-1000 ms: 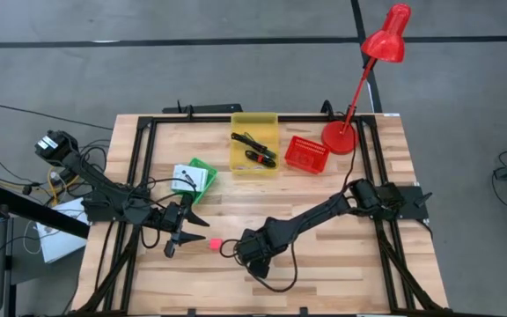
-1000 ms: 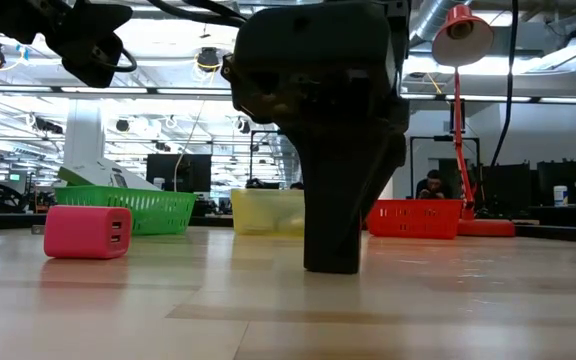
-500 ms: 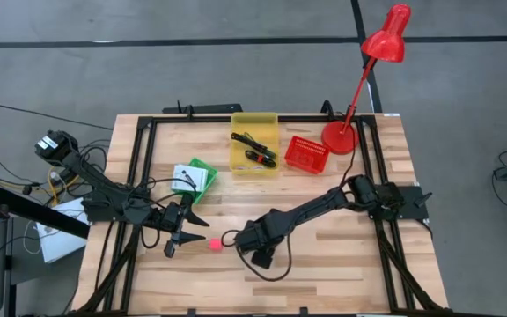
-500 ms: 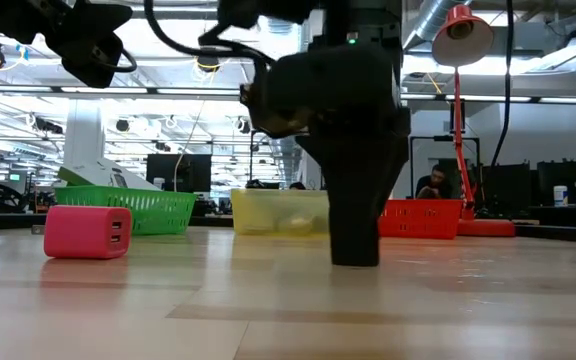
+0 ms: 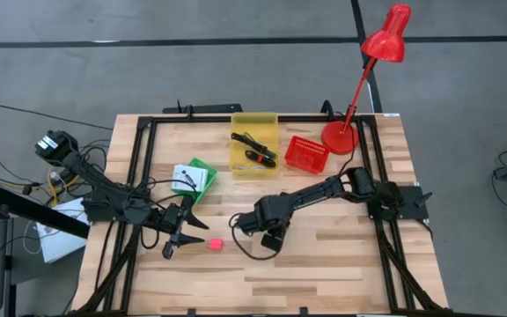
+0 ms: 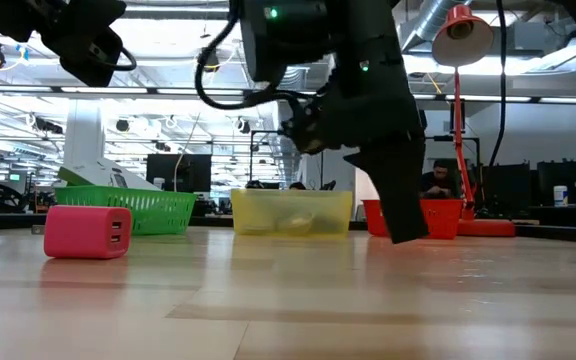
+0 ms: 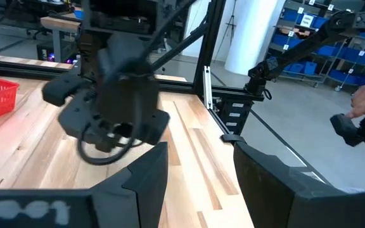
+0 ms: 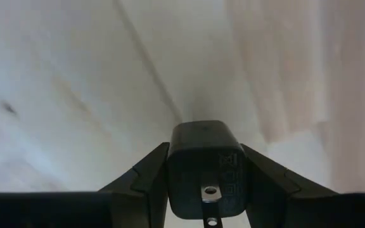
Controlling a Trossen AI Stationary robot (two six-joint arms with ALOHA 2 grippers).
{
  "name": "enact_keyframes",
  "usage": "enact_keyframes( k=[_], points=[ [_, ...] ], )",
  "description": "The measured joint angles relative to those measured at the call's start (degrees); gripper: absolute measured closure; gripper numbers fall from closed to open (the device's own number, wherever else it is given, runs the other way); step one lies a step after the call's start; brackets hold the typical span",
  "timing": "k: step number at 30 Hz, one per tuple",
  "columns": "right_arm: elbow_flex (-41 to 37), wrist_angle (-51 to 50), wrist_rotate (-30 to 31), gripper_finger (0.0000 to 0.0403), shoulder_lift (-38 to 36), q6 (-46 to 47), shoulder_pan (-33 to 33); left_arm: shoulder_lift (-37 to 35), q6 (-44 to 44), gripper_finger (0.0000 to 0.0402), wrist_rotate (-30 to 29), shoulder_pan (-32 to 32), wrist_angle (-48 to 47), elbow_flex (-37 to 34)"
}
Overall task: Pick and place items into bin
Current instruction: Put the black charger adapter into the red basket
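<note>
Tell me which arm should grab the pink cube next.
Left. The left gripper is open beside the pink cube, while the right gripper is shut on the black cube.

A red desk lamp [image 5: 372, 70] stands at the far right corner of the light wooden slatted table [image 5: 324, 264], its round base [image 5: 338, 136] resting there.

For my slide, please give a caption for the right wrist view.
Right gripper holds a small black cube above the wooden table.

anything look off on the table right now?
Nothing damaged or spilled. Only stray: the small pink cube charger lies loose on the wooden table, outside the bins. The right gripper holds a small black cube charger.
</note>
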Motion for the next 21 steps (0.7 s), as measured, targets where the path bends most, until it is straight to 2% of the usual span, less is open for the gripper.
enact_keyframes(
  k=[5, 13, 21],
  points=[
    [0.0, -5.1, 2.2, 0.0259, 0.0, -1.2, -2.6, 0.0, 0.0, 0.023, 0.0, 0.0, -0.1, 0.0],
    [0.0, -13.7, 9.9, 0.0259, -1.8, -2.1, -7.8, 0.0, 0.0, 0.023, 0.1, 0.0, -0.3, 0.0],
    [0.3, -14.1, 18.6, 0.0259, -6.8, -1.3, -14.1, 0.0, -0.1, 0.023, 0.1, 0.0, -0.6, 0.0]
  ],
)
